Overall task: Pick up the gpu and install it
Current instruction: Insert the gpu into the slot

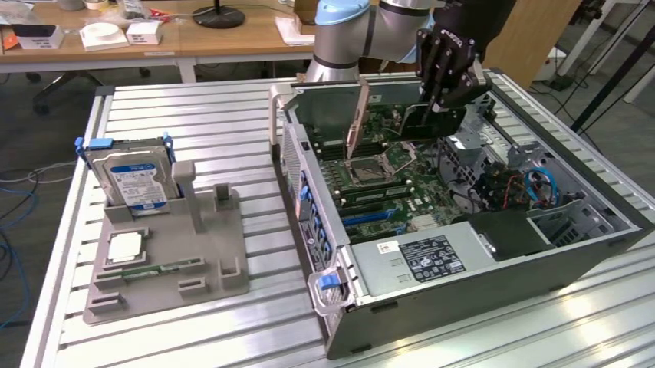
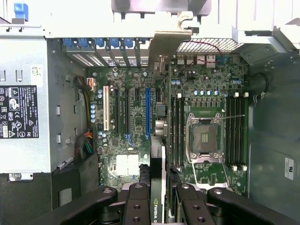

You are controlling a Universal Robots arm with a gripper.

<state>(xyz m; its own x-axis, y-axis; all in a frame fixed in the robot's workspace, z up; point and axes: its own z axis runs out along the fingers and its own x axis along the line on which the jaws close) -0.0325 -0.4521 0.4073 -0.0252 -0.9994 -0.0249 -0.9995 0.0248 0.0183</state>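
Spreading under everything is the slatted worktop (image 1: 205, 322), and on it lies the open computer case (image 1: 511, 295) with its motherboard (image 2: 138, 136) facing up. Over that board hangs the end effector (image 2: 162, 190), its fingers (image 2: 138, 206) closed on the graphics card (image 2: 158, 213), which sits on edge between them. The card's long axis runs parallel to the expansion slots, pointing from the fingers toward the row of blue latches (image 2: 96, 43) at the case's back. It hangs directly below the end effector, above the strip between the long blue slot (image 2: 147, 110) and the memory slots (image 2: 177, 126), seemingly not yet seated.
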